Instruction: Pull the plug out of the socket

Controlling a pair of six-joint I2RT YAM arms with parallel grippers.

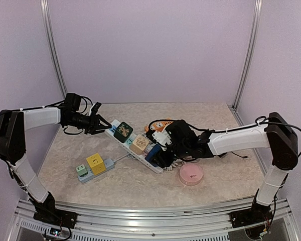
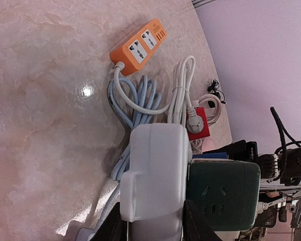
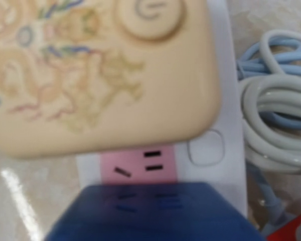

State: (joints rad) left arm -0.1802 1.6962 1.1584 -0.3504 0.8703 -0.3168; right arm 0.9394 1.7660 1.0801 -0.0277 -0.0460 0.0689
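Observation:
A white power strip [image 1: 113,135] is held slanted, its left end raised off the table, with a dark green cube plug [image 1: 123,131], a beige cube plug [image 1: 139,144] and a blue cube plug [image 1: 153,153] on it. My left gripper [image 1: 101,125] is shut on the strip's far-left end; in the left wrist view its black fingers [image 2: 198,223] flank the white strip [image 2: 158,170] beside the green cube [image 2: 223,193]. My right gripper [image 1: 160,154] sits around the blue plug [image 3: 150,213], which fills the bottom of the right wrist view and hides the fingers. A pink socket [image 3: 140,165] shows between it and the beige cube [image 3: 100,70].
A second strip with a yellow cube [image 1: 96,163] and a green cube [image 1: 82,170] lies front left. A pink round disc [image 1: 191,174] sits front right. An orange strip [image 2: 139,46] and coiled blue and white cables [image 2: 140,100] lie behind the white strip.

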